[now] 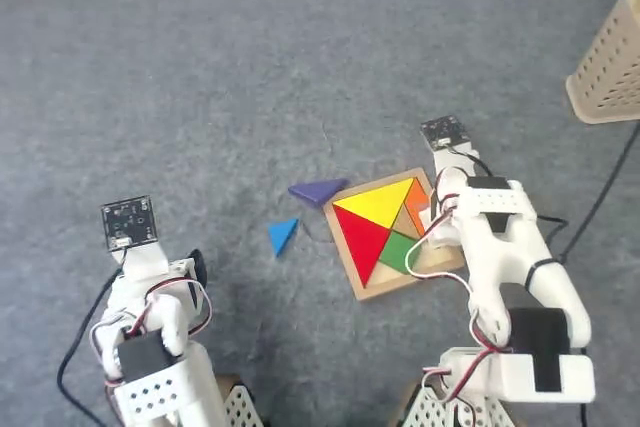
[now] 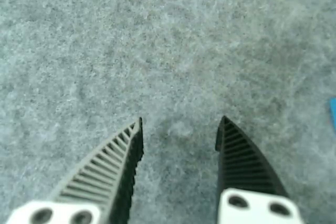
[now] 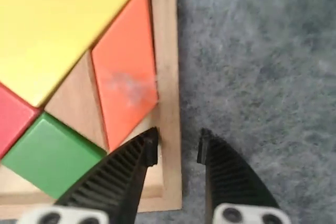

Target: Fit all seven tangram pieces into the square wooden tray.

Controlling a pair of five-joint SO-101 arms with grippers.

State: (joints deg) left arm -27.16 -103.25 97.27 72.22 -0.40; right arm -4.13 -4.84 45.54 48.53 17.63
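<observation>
Four pieces lie inside the wooden tray.

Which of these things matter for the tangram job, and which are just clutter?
Job: wooden tray; yellow triangle, red triangle, green square, orange piece inside it; purple triangle and blue triangle loose on the carpet.
Lying about: perforated basket at the far edge.

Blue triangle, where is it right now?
In the high view the blue triangle lies on the grey carpet outside the wooden tray, on the left arm side, close to the purple piece.
</observation>
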